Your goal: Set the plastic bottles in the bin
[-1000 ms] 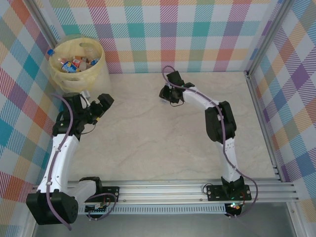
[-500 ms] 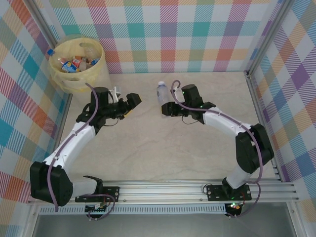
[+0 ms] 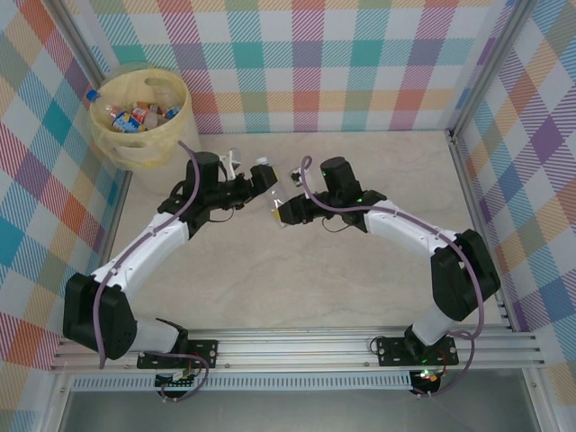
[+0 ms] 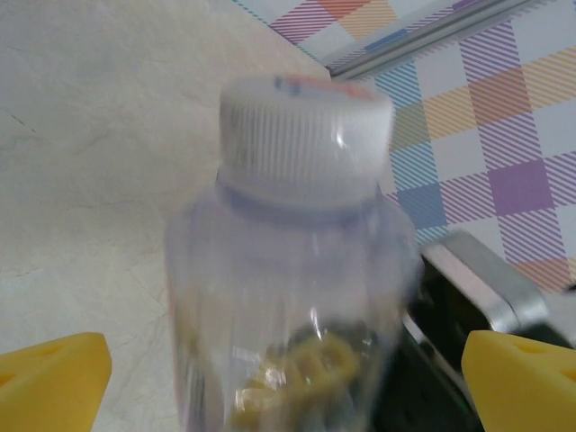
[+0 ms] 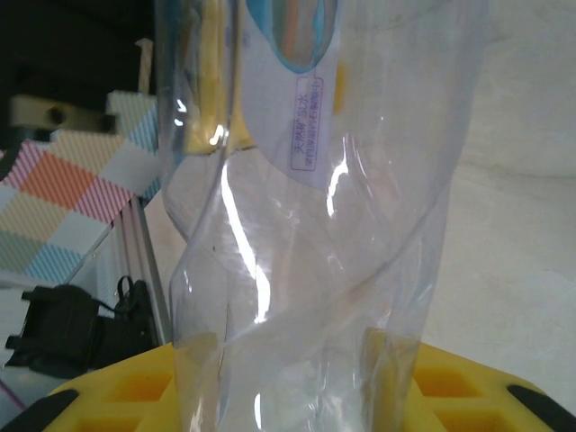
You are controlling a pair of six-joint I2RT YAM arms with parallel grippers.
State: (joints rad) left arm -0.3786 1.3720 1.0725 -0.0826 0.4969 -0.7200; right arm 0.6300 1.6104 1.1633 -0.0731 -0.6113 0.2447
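A clear plastic bottle with a white ribbed cap (image 4: 297, 270) is clamped low on its body by the right gripper (image 3: 285, 212), over the middle of the table (image 3: 360, 288). The left gripper (image 3: 267, 177) spreads its yellow fingers (image 4: 54, 378) wide either side of the bottle, clear of it. Both arms reach inward, the round pale-yellow bin (image 3: 144, 153) at ten o'clock.

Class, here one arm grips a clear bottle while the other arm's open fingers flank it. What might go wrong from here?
1. The left gripper is open, its fingers apart from the bottle. If the right gripper, shut on the bottle, releases first, the bottle would likely fall onto the table.
2. The left fingers sit near the white cap, either side of smooth clear plastic, so a grip there may slip on the way to the bin.
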